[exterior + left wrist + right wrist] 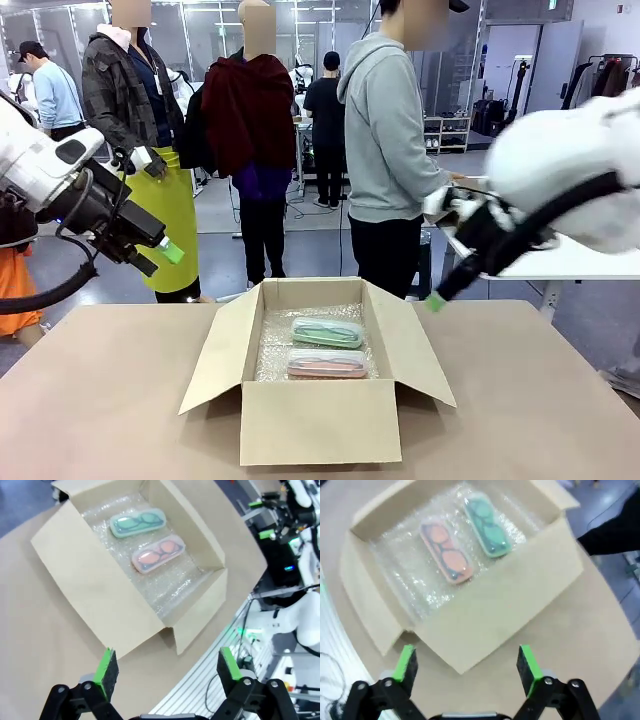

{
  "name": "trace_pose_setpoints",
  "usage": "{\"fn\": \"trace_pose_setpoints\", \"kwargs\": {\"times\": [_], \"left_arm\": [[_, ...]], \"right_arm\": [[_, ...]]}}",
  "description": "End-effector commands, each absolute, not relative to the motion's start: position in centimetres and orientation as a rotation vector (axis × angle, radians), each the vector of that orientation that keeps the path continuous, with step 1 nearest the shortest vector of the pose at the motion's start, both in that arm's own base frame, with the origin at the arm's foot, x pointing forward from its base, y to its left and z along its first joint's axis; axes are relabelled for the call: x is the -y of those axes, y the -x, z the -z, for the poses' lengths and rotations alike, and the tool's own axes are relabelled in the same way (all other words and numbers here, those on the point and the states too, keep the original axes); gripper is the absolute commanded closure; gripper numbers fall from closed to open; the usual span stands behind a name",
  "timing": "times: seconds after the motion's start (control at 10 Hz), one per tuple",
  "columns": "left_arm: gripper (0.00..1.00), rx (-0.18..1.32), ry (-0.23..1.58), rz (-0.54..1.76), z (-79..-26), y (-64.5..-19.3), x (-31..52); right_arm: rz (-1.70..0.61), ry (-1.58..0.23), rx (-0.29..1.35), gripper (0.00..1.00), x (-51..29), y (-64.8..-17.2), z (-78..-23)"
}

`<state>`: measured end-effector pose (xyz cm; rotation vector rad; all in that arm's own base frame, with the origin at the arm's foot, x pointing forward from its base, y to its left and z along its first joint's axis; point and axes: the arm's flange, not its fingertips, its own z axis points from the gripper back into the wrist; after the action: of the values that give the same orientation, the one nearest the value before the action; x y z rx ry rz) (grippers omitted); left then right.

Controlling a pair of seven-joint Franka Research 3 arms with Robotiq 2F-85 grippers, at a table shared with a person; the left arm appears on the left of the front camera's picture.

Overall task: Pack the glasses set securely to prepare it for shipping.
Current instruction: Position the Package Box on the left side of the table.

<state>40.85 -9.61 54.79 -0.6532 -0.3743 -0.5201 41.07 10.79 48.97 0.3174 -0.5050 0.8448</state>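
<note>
An open brown cardboard box (pixel 320 420) stands mid-table, lined with bubble wrap. Inside lie the glasses set: a mint green case (pixel 327 332) behind a pink case (pixel 327 364), side by side. The same mint case (pixel 137 522) and pink case (pixel 158 554) appear in the left wrist view, and again as mint case (pixel 487 527) and pink case (pixel 446 552) in the right wrist view. My left gripper (pixel 167 669) hangs open, high off the box's left side. My right gripper (pixel 467 667) is open too, raised to the box's right. Neither holds anything.
All the box's flaps (pixel 215 355) stand open, splayed outward. A person in a grey hoodie (pixel 385 150) stands at the table's far side, with other people behind. The tan tabletop (pixel 100 400) has room on both sides of the box.
</note>
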Motion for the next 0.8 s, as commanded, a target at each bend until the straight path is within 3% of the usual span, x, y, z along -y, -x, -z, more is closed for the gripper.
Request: {"fn": "trace_pose_setpoints", "kwargs": {"times": [0.0, 0.4, 0.5, 0.7], "left_arm": [[0.00, 0.366, 0.725, 0.463, -53.3, -41.6, 9.5], [0.00, 0.379, 0.903, 0.392, -46.1, -43.6, 8.9], [0.00, 0.404, 0.883, 0.464, -46.0, -43.6, 9.1], [0.00, 0.355, 0.866, 0.385, -47.7, -43.2, 8.8]], "right_arm": [[-0.770, -0.300, 0.614, 0.00, -7.6, -36.6, -48.1], [-0.632, -0.297, 0.589, 0.00, -2.5, -34.5, -48.8], [-0.679, -0.307, 0.606, 0.00, -2.9, -36.1, -49.4], [-0.679, -0.307, 0.606, 0.00, -2.9, -36.1, -49.4]]}}
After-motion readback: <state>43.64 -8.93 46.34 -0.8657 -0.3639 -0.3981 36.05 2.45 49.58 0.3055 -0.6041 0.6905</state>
